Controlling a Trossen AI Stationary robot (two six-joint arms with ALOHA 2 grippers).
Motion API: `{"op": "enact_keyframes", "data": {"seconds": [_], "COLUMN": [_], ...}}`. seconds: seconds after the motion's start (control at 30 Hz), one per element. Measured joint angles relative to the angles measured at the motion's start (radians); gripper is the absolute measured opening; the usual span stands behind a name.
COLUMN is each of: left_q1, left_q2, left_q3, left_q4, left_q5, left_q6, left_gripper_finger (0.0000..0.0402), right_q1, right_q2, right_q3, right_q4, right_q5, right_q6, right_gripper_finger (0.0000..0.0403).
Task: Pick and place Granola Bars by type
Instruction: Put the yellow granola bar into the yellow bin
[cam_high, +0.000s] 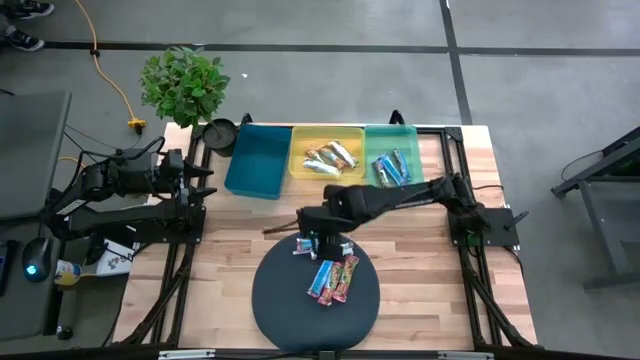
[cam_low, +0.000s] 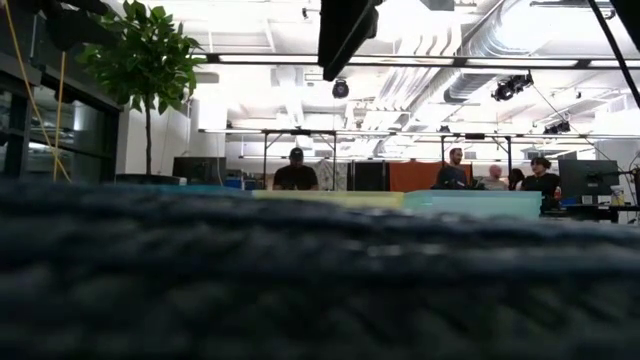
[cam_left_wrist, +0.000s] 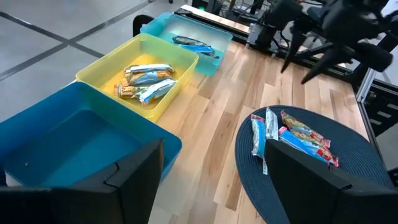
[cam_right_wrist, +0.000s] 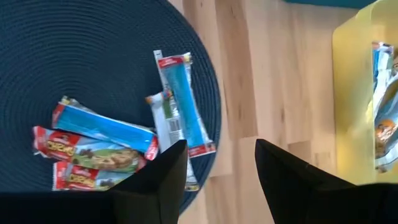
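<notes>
**Right arm hovering over the last bars on the mat**

Now look at the Granola Bars (cam_high: 332, 275): a small cluster of blue and red-wrapped ones lies overlapping on the round dark mat (cam_high: 290, 310) at the table's near edge, with more already sorted in the yellow bin (cam_high: 300, 140) and the green bin (cam_high: 408, 135). The blue bin (cam_high: 255, 160) holds none that you can see.

Your right gripper (cam_right_wrist: 217, 165) hangs high above the mat's far rim, its fingers apart and holding nothing, right over the blue bar (cam_right_wrist: 180, 102) and the pale one tucked beside it. Your left gripper (cam_left_wrist: 211, 180) waits back near the blue bin, fingers spread wide, also holding nothing.

Watch the overlap. Those two bars touch, so a careless close could pinch both, or snag only a wrapper edge and let it slip. Come down off-centre and you may shove the bar off the mat instead.
</notes>
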Motion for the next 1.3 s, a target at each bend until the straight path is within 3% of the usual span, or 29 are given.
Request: {"op": "enact_keyframes", "data": {"seconds": [0.17, 0.33, 0.63, 0.87, 1.13, 1.3], "left_q1": [0.000, 0.000, 0.000, 0.000, 0.000, 0.000], "left_q2": [0.000, 0.000, 0.000, 0.000, 0.000, 0.000], "left_q3": [0.000, 0.000, 0.000, 0.000, 0.000, 0.000], "left_q4": [0.000, 0.001, 0.000, 0.000, -0.017, -0.017], "left_q5": [0.000, 0.000, 0.002, 0.005, 0.006, 0.006], "left_q6": [0.000, 0.000, 0.000, 0.000, 0.000, 0.000], "left_gripper_finger": [0.0273, 0.0273, 0.0273, 0.0273, 0.0273, 0.0273], "right_q1": [0.032, 0.047, 0.067, 0.068, 0.087, 0.099], "right_q2": [0.011, 0.013, 0.014, 0.011, -0.022, -0.142], "right_q3": [-0.038, -0.141, -0.308, -0.359, -0.371, -0.571], "right_q4": [0.013, 0.043, 0.070, 0.095, 0.105, 0.209], "right_q5": [-0.004, -0.080, -0.161, -0.204, -0.138, -0.096], "right_q6": [0.074, 0.128, 0.166, 0.171, 0.164, 0.230], "right_gripper_finger": [0.0174, 0.0174, 0.0174, 0.0174, 0.0174, 0.0174]}}
